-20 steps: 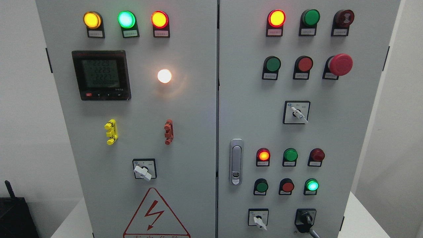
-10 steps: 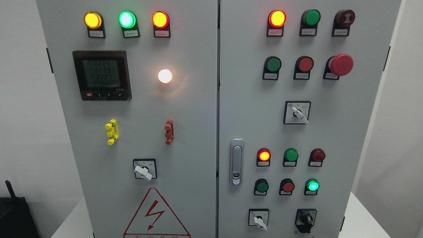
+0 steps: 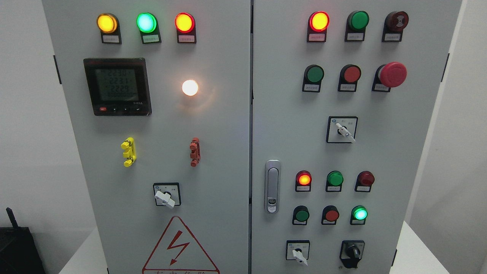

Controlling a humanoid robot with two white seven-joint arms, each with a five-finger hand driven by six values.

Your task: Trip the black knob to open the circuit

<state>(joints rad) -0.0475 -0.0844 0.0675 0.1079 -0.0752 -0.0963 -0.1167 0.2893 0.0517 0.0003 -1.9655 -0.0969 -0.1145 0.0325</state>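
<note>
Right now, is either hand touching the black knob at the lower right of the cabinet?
Apart. The head view shows the black knob fully exposed on its square plate, with no hand or arm anywhere in the picture.

A plain white wall fills the left side of the view, evenly lit with soft shadow. On the right, another white wall sits in dimmer, greyish light. A white worktop shows at the lower right and again at the lower left. In the bottom left corner stands a black box with a short black antenna rising from it.
</note>
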